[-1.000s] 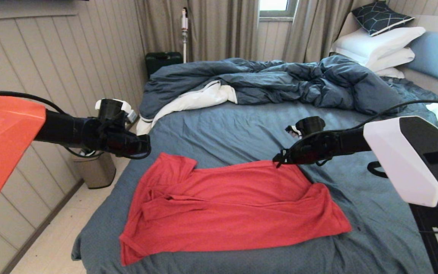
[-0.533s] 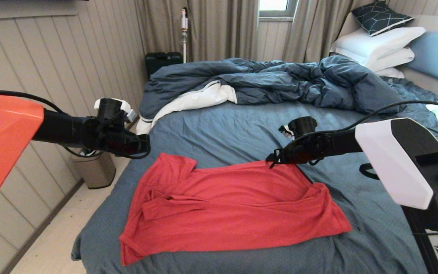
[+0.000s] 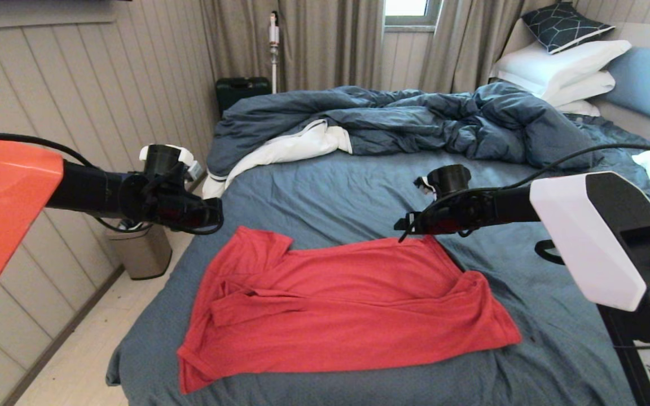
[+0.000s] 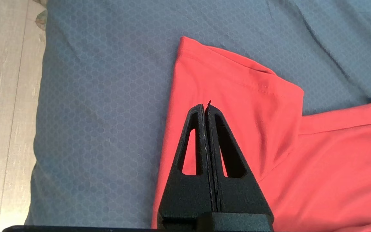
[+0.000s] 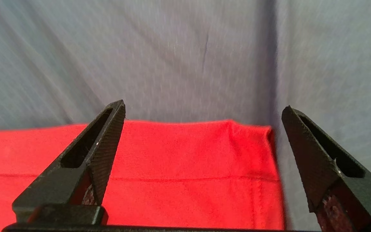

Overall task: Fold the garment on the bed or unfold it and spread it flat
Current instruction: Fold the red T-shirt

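The garment [image 3: 347,304], a plain red T-shirt, lies crosswise on the near half of the bed [image 3: 359,186], with some folds near its left end. My left gripper [image 3: 219,217] hovers over its far-left sleeve [image 4: 237,96]. It is shut [image 4: 205,106] with nothing between its fingers. My right gripper [image 3: 401,228] hangs just above the garment's far right corner [image 5: 188,167]. It is open [image 5: 204,111], with the red cloth under the gap and no cloth in its grip.
A rumpled dark blue duvet [image 3: 404,121] fills the far half of the bed, and white pillows [image 3: 562,70] are stacked at the far right. A metal bin [image 3: 139,251] stands on the floor left of the bed. A black case [image 3: 243,90] sits by the curtains.
My right gripper has shifted a little left and risen off the garment's far edge, its jaws opening slightly wider. The left arm and the garment have stayed put.
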### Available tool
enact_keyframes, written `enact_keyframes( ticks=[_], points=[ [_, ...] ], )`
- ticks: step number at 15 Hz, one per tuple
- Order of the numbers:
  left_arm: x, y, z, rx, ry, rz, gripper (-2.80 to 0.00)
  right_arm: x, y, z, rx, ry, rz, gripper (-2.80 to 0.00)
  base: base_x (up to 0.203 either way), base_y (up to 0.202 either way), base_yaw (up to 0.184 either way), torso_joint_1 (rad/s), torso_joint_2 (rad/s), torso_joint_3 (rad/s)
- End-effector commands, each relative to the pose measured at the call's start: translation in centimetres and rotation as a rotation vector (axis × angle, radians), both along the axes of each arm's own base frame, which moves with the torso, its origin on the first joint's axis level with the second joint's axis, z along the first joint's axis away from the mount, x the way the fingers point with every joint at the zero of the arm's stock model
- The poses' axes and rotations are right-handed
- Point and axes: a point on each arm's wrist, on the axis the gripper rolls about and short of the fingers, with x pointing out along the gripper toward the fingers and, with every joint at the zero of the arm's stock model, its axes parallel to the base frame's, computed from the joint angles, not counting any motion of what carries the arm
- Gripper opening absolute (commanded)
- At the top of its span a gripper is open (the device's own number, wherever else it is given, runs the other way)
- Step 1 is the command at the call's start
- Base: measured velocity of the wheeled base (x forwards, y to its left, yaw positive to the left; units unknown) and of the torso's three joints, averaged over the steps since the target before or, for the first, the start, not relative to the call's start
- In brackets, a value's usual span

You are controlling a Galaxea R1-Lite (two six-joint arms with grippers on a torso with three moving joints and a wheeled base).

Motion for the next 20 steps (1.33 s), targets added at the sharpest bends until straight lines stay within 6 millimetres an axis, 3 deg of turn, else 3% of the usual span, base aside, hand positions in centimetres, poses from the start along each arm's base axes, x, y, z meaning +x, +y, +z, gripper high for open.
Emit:
enact_keyframes(
  ticks=[1,4,10,20],
  points=[
    [0.0,0.0,0.0,-0.002,0.000,-0.001,-2.80,0.1,0.0,0.7,0.004,-0.028,-0.002,0.00,0.000,0.000,0.000,0.000,0.00,0.000],
    [-0.1,-0.1,0.0,-0.003,0.003,-0.003,-2.80,0.5,0.4,-0.2,-0.002,-0.037,0.009,0.00,0.000,0.000,0.000,0.000,0.00,0.000],
    [-0.2,-0.2,-0.2,-0.002,0.009,-0.005,-2.80,1.4,0.9,-4.9,-0.014,0.027,0.016,0.00,0.000,0.000,0.000,0.000,0.00,0.000],
    [-0.6,-1.5,-0.7,0.001,0.019,-0.037,-2.80,0.2,0.2,-3.3,-0.010,0.040,0.001,0.00,0.000,0.000,0.000,0.000,0.00,0.000]
  ],
)
